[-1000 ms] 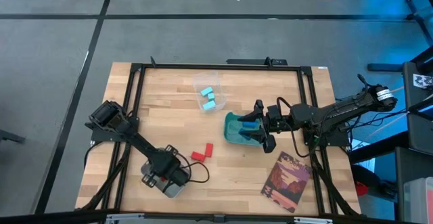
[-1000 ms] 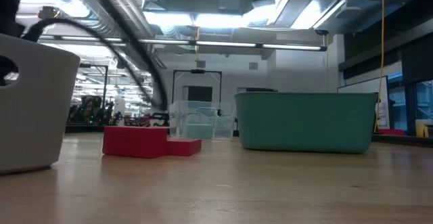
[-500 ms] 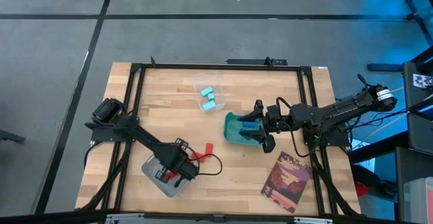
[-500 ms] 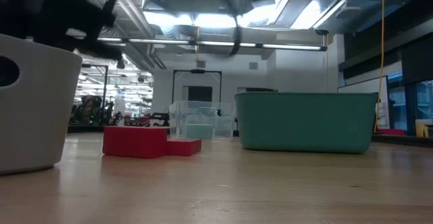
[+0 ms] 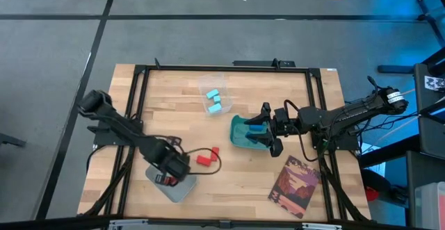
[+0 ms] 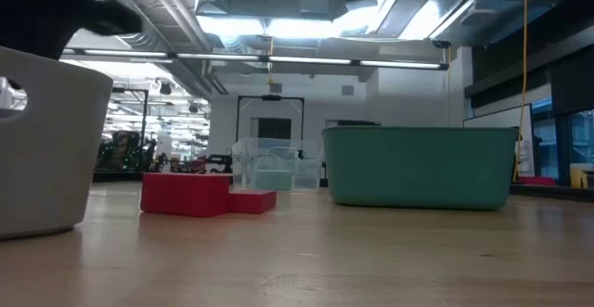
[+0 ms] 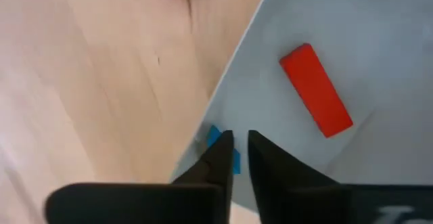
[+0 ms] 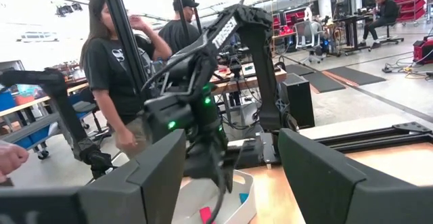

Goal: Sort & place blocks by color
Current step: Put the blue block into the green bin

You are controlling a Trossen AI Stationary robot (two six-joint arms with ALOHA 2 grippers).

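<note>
Three light cyan blocks [image 5: 214, 99] lie in a clear container. Two red blocks [image 5: 206, 158] rest flat on the wood, touching each other; they also show in the low view [image 6: 186, 194]. A third red block [image 7: 316, 90] lies in the grey tray [image 5: 174, 188]. Darker blue blocks [image 5: 256, 128] show inside the teal bin [image 5: 240, 133]. My left gripper [image 7: 237, 151] hangs shut over the tray's rim, holding nothing; a small blue patch [image 7: 215, 137] shows beside its fingertip. My right gripper [image 8: 233, 183] is open above the teal bin's right side.
A picture card [image 5: 293, 186] lies near the table's right near corner. The black frame rails [image 5: 222, 68] run along the table's edges. People stand in the room beyond the table in the right wrist view [image 8: 111, 68]. The two red blocks on the wood lie between the tray and the teal bin.
My left gripper has swung over the grey tray, first toward the red blocks, then back toward the table's left, and the arm's rear part has moved out to the left. The red blocks on the wood and my right arm have kept still.
</note>
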